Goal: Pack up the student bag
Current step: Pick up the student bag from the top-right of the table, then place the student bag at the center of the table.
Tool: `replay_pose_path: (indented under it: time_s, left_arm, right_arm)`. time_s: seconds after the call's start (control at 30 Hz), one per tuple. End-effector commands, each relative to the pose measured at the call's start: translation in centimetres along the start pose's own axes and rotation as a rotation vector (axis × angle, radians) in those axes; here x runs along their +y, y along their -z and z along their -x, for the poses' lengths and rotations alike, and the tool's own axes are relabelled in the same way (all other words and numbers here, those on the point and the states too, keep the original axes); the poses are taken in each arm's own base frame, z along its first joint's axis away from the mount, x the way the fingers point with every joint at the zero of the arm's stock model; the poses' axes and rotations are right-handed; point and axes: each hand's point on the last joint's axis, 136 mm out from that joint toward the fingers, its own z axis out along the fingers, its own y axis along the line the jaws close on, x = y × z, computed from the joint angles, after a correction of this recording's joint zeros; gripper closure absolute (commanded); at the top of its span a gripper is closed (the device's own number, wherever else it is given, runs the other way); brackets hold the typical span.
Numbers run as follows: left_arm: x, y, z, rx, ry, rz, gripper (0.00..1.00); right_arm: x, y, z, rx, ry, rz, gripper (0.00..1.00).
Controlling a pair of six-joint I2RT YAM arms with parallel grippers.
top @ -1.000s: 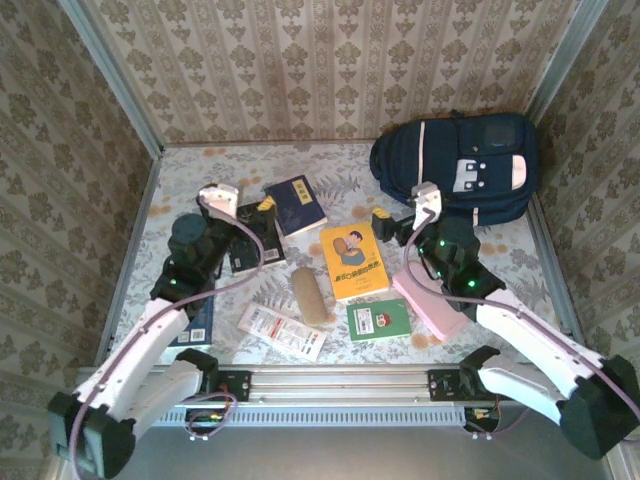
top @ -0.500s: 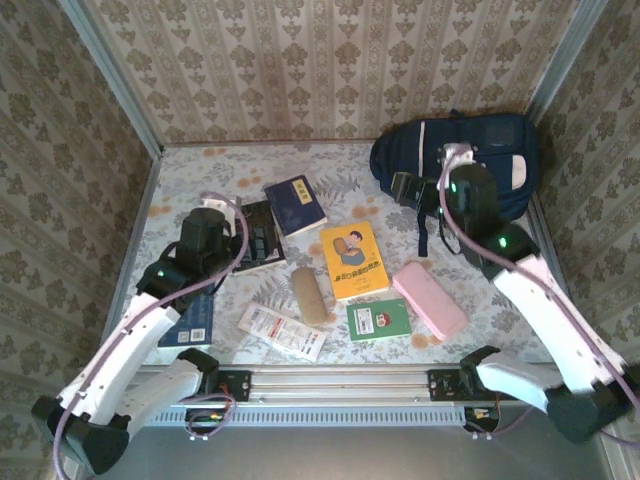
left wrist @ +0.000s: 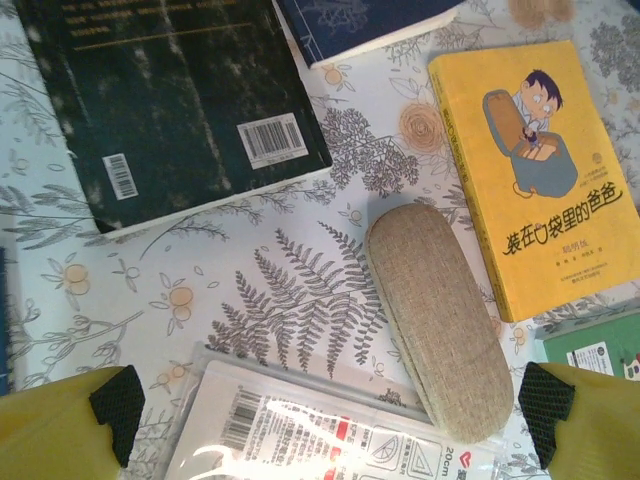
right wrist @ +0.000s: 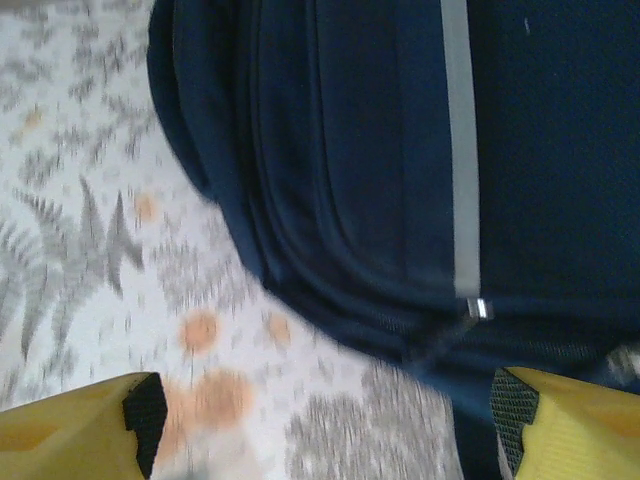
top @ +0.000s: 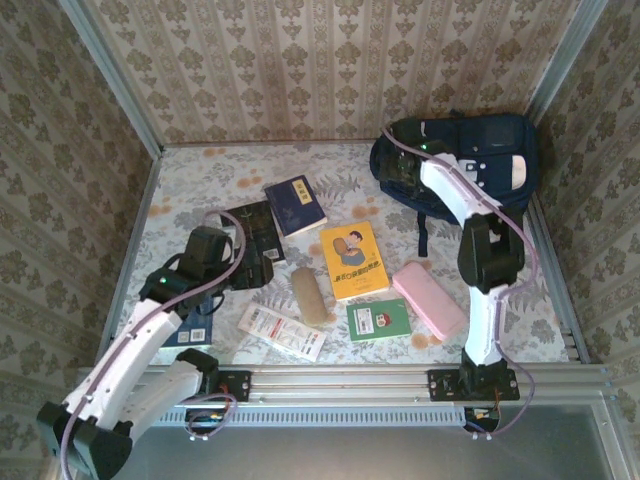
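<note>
The student bag (top: 470, 165), navy with a pale stripe, lies flat at the table's back right. In the right wrist view the bag (right wrist: 400, 150) takes up the upper part, its stripe ending at a small metal tip. My right gripper (top: 398, 178) hovers at the bag's left edge. Seen from its own wrist, the right gripper (right wrist: 325, 425) is open over the tablecloth beside the bag, holding nothing. My left gripper (top: 252, 268) is at centre left. From its wrist, the left gripper (left wrist: 328, 425) is open above a plastic stationery packet (left wrist: 330, 430) and a beige case (left wrist: 435, 320).
Loose on the cloth lie a yellow book (top: 353, 260), beige case (top: 310, 294), pink pencil case (top: 430, 300), small green book (top: 380, 320), plastic packet (top: 282, 331), dark blue book (top: 294, 205), black book (top: 252, 232) and a blue book (top: 196, 326) under the left arm. Walls enclose three sides.
My right arm has come down at the bag's left edge. My left gripper has drawn nearer, from the black book toward the packet and beige case.
</note>
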Motion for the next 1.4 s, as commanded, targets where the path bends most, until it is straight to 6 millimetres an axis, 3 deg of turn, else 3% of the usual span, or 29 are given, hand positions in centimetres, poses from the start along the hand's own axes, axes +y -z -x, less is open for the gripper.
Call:
replay_pose_path:
  time_s: [0.0, 0.1, 0.17, 0.27, 0.47, 0.6, 0.7, 0.93, 1.03, 1.13, 1.37]
  left_arm:
    - [-0.5, 2.8, 1.2, -0.07, -0.04, -0.015, 0.0]
    - [0.0, 3.4, 1.6, -0.121, -0.079, 0.006, 0.0]
    - [0.6, 3.0, 1.4, -0.137, -0.084, 0.027, 0.0]
    - [-0.2, 3.1, 1.3, -0.153, -0.097, -0.024, 0.0]
    - [-0.5, 2.8, 0.9, -0.139, -0.11, -0.027, 0.0]
    - [-0.4, 3.2, 1.1, -0.171, -0.111, -0.024, 0.0]
    - [-0.4, 3.2, 1.1, -0.175, -0.114, -0.026, 0.0]
    - [0.0, 3.2, 1.5, -0.182, -0.11, -0.007, 0.0]
    - [-0.1, 3.2, 1.5, -0.181, -0.109, -0.013, 0.0]
    - [-0.1, 3.2, 1.5, -0.183, -0.108, -0.015, 0.0]
    - [0.0, 3.2, 1.4, -0.178, -0.103, -0.01, 0.0]
  right_arm:
    - [-2.0, -1.2, 2.0, 0.001, 0.045, -0.089, 0.15]
    - [-3.2, -3.3, 3.3, 0.028, -0.026, 0.005, 0.16]
    - [-2.6, -4.5, 3.7, 0.067, -0.069, 0.138, 0.21]
    - [-1.5, -6.0, 4.2, 0.106, -0.085, 0.262, 0.25]
    - [-2.6, -8.7, 4.9, 0.129, -0.136, 0.284, 0.22]
    - [-1.6, -10.0, 4.9, 0.142, -0.165, 0.387, 0.25]
    - [-0.5, -10.2, 4.9, 0.137, -0.144, 0.433, 0.35]
    - [0.1, -10.4, 5.3, 0.111, -0.123, 0.44, 0.85]
    - [0.6, -9.5, 5.5, 0.108, -0.106, 0.46, 1.0]
    - [1.4, -7.0, 6.6, 0.067, -0.051, 0.484, 1.0]
    - [4.6, 3.1, 11.2, -0.093, 0.018, 0.677, 1.0]
